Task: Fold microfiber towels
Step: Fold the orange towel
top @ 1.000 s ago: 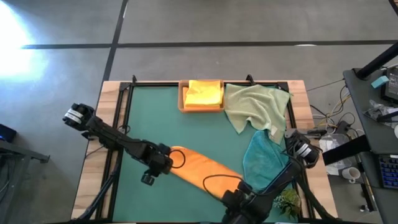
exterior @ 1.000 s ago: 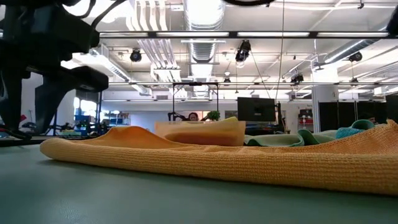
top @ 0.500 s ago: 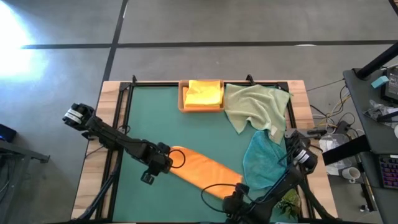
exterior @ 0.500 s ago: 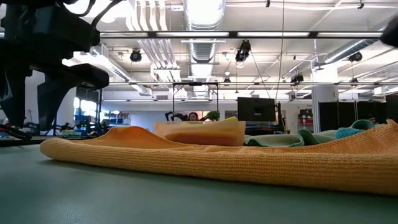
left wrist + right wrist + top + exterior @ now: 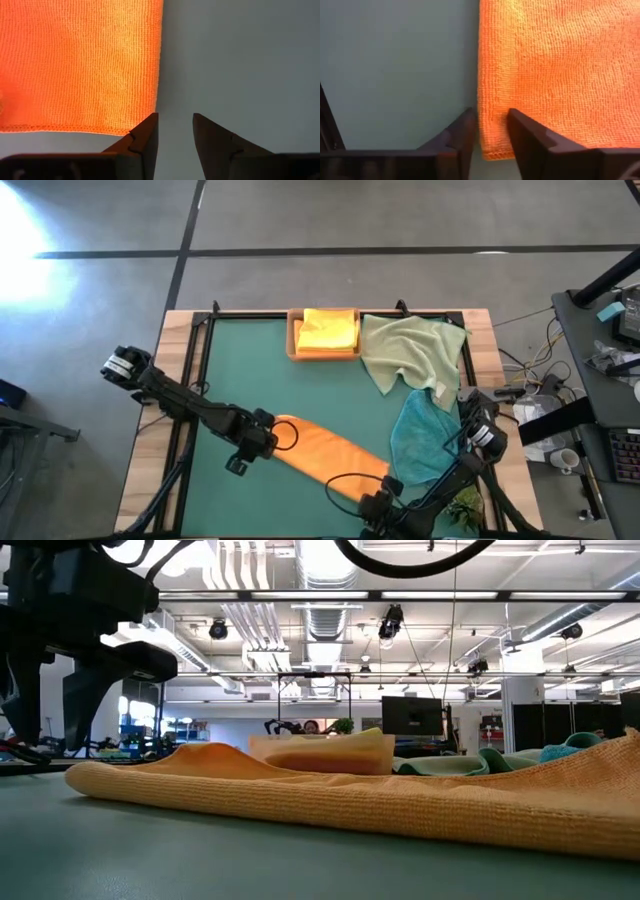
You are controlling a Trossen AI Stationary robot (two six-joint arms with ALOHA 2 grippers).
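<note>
An orange towel point(image 5: 325, 452), folded into a long strip, lies flat and slantwise on the green mat point(image 5: 260, 370) near the table's front. My left gripper point(image 5: 175, 131) points down at the strip's left end, open over bare mat, one finger right beside the towel's corner point(image 5: 152, 107). My right gripper point(image 5: 491, 131) points down at the strip's near right end point(image 5: 385, 478). It is open, and the towel's long edge point(image 5: 485, 100) runs between its fingers, close to the corner. My right gripper comes slanting down from the table's near side. One finger point(image 5: 462, 132) stands over the mat and the other point(image 5: 525, 131) over the cloth, with the towel's edge near the corner point(image 5: 492, 142) lying flat between them. Whether the fingers touch the cloth I cannot tell.
A wooden tray point(image 5: 293, 345) at the far edge holds a folded yellow towel point(image 5: 327, 330). A pale green towel point(image 5: 410, 352) and a teal towel point(image 5: 425, 438) lie crumpled along the right side. The mat's left and middle parts are bare.
My right gripper has sunk toward the near right end of the orange towel and shifted slightly toward the table's near edge. The towel has stayed where it was.
</note>
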